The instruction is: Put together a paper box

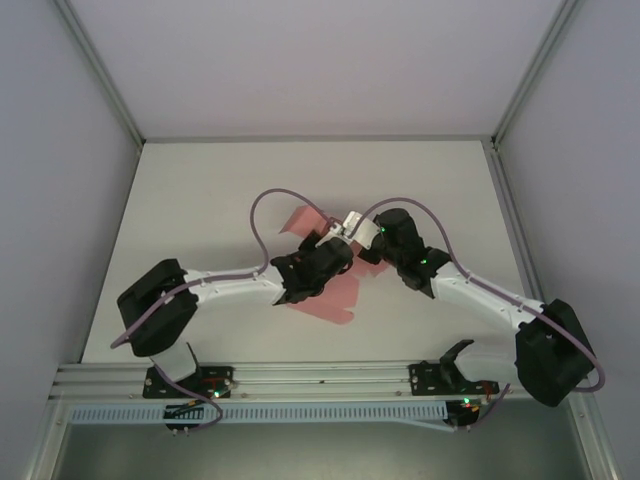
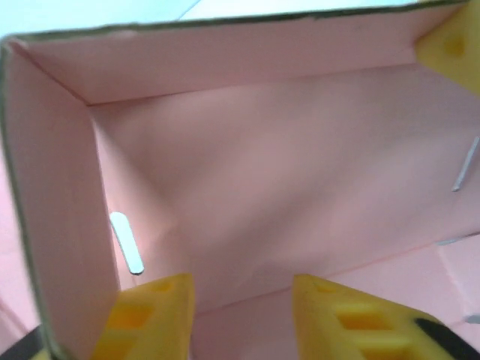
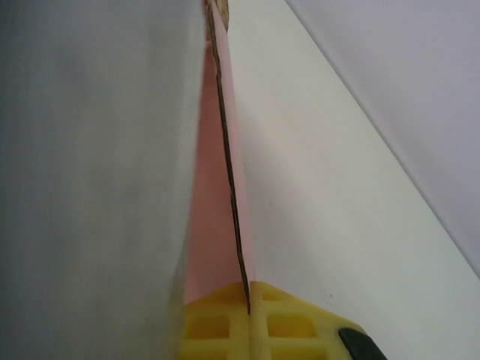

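The pink paper box point(image 1: 332, 298) lies near the middle of the white table point(image 1: 200, 200). Both arms reach in and meet right over it. The left pincer point(image 1: 322, 260) is on top of the box, and the right pincer point(image 1: 372, 236) is just beside it, on the far right side of the box. Pink card sticks out past the arms on the far side and on the near side.

From the left wrist you look down into the paper box point(image 2: 285, 165). It is part way folded: the left wall and the far wall stand up, and the floor is flat. A small white slit point(image 2: 126, 242) is cut low in the left wall. The left pincer point(image 2: 244, 315) is wide, with its two yellow fingers point(image 2: 146, 319) apart at the near side of the box and pink card showing in the gap between them. It does not grip anything. Another yellow pad point(image 2: 452, 43) touches the far right corner of the box.

From the right wrist, the right pincer point(image 3: 249, 319) is closed tight on a thin edge of the paper box point(image 3: 217, 225). The card stands upright and runs straight away from the fingers. The white table point(image 3: 315, 187) is to its right. A blurry grey thing point(image 3: 90, 187) is on the left, and I cannot tell what it is.
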